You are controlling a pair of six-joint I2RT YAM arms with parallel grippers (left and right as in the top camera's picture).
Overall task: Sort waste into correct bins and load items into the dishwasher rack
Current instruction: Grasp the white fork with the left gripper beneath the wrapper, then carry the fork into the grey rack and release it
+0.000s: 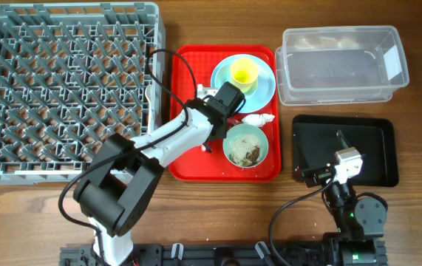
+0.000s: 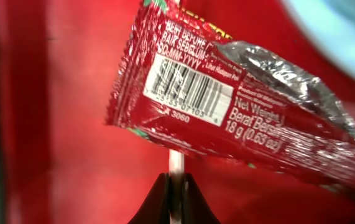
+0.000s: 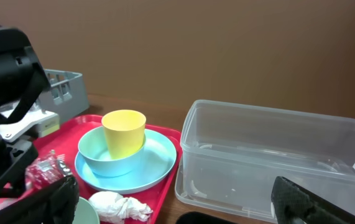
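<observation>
My left gripper (image 1: 212, 111) is over the red serving tray (image 1: 188, 159), shut on the thin white handle of a plastic cutlery piece (image 2: 176, 163); whether spoon or fork is hidden. Just beyond its tips lies the red foil wrapper (image 2: 227, 106). The yellow cup (image 1: 244, 72) stands in a pale bowl on the light blue plate (image 1: 264, 89). A crumpled napkin (image 1: 259, 119) lies beside the mint-green bowl (image 1: 246, 145), which holds food scraps. My right gripper (image 1: 341, 151) hangs open and empty over the black tray (image 1: 366, 151).
The grey dishwasher rack (image 1: 63, 89) fills the left of the table. The clear tub (image 1: 341, 65) stands at the back right, behind the black tray. The left arm's cable loops over the red tray's left edge.
</observation>
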